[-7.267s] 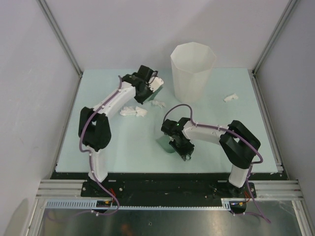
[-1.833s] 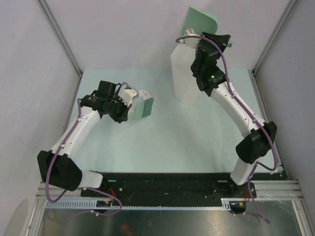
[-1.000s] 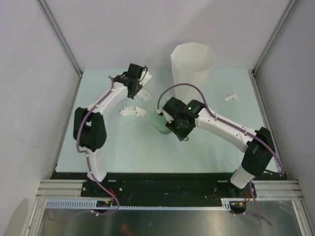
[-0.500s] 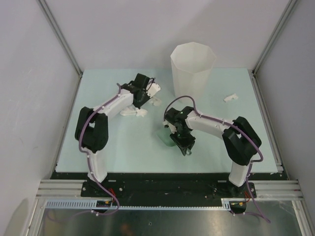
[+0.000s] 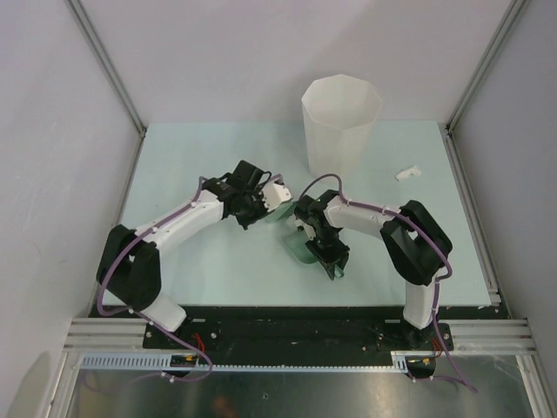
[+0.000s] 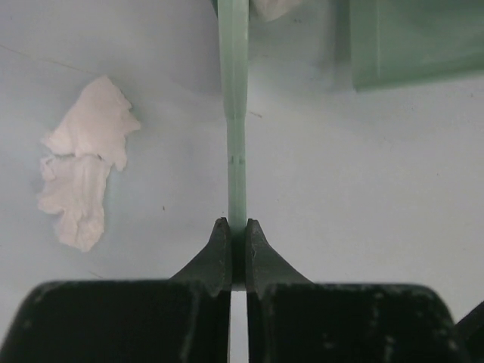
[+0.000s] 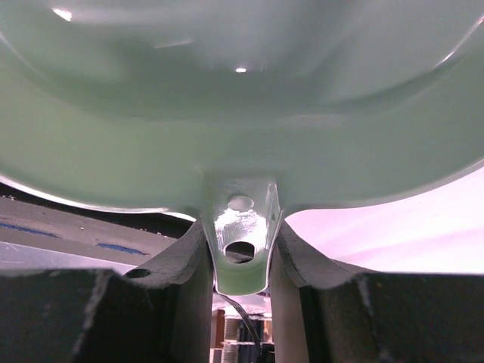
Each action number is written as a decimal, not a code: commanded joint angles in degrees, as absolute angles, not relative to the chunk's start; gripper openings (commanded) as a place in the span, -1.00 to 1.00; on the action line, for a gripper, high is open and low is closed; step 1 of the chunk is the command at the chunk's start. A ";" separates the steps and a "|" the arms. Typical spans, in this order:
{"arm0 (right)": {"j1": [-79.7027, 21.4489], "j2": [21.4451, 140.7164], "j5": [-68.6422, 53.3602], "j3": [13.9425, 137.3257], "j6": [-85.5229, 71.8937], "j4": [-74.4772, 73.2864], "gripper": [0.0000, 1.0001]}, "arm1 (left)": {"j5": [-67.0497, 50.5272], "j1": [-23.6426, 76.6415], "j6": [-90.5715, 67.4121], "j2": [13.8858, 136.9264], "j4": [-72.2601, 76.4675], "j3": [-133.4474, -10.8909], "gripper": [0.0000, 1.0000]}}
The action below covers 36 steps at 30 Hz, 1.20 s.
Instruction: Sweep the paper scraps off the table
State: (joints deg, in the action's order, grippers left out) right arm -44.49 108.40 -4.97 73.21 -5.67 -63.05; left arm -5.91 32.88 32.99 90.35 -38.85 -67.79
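Observation:
My left gripper (image 6: 237,227) is shut on a thin flat green sweeper blade (image 6: 234,91), seen edge-on and pointing away over the table (image 6: 378,197). A crumpled white paper scrap (image 6: 79,178) lies left of the blade, and part of another scrap (image 6: 272,6) shows at the top edge. From above, the left gripper (image 5: 258,202) sits mid-table beside the green dustpan (image 5: 300,246). My right gripper (image 7: 240,227) is shut on the dustpan's handle tab (image 7: 240,249). The dustpan body (image 7: 242,98) fills that view. One scrap (image 5: 406,172) lies alone at the far right.
A tall white faceted bin (image 5: 341,122) stands at the back, right of centre. Grey walls and metal rails (image 5: 474,183) enclose the table (image 5: 174,157). The dustpan's open edge (image 6: 416,41) shows at the upper right of the left wrist view.
The left arm has swung nearer, bringing the blade up beside the dustpan. The scraps seen earlier left of centre are now covered by the arm from above. The right gripper shifted slightly.

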 commanded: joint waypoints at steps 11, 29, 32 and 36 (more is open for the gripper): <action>-48.52 102.75 -1.85 68.99 -18.72 -70.58 -1.00 | -3.17 32.78 30.06 86.30 -42.36 -72.76 -1.00; -43.24 113.64 -2.29 74.97 -10.55 -62.23 -1.00 | -25.29 32.78 28.12 95.54 -48.77 -77.18 -1.00; -43.94 113.82 -2.98 75.50 -9.41 -60.21 -1.00 | -33.73 33.49 28.39 92.12 -50.44 -75.77 -1.00; -44.91 112.68 -2.29 75.32 -9.84 -59.33 -1.00 | -34.90 33.31 28.13 87.81 -51.50 -74.89 -1.00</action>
